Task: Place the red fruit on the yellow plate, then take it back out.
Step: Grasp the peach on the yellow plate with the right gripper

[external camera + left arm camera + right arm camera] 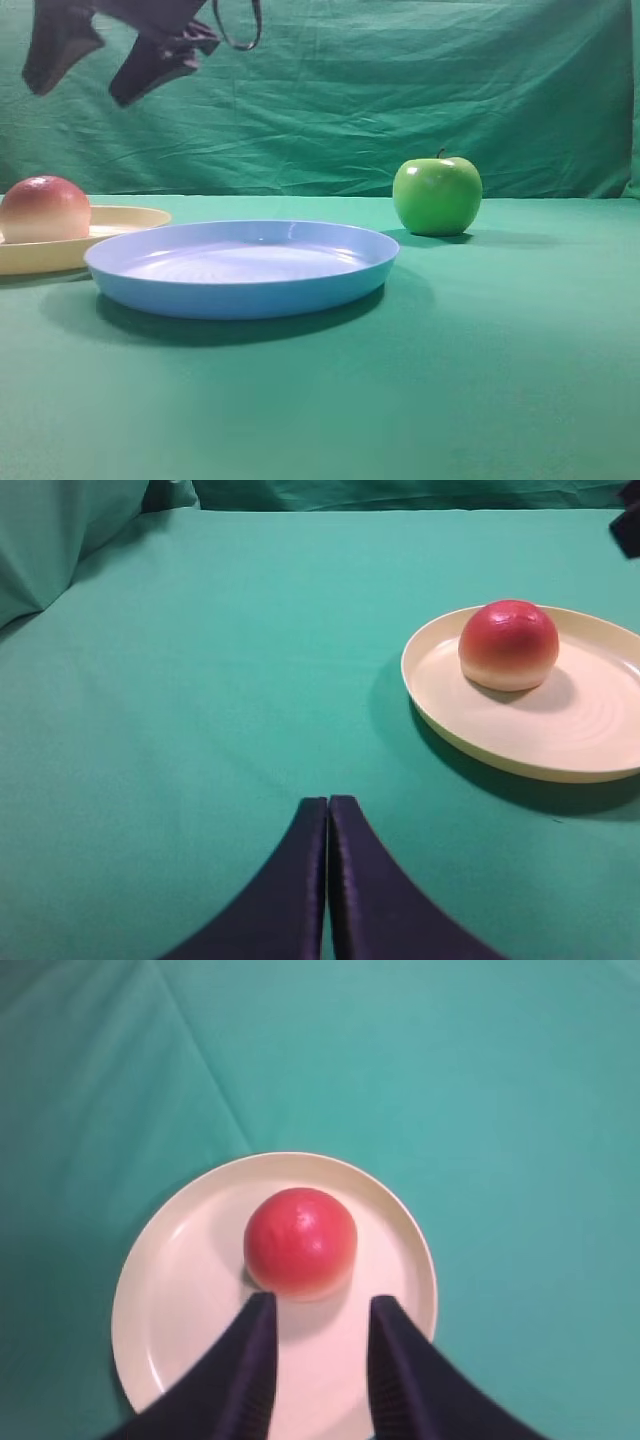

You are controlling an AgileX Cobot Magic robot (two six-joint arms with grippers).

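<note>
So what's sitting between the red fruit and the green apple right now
In the exterior high view, the empty light blue plate lies between the red fruit and the green apple. The fruit rests on the yellow plate.

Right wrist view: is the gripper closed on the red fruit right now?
No. The right gripper hangs above the yellow plate with its fingers apart, clear of the red fruit.

Light blue plate (240, 268) centre on green cloth (480, 380) — green apple (437, 195) upright behind-right, well apart.
</note>
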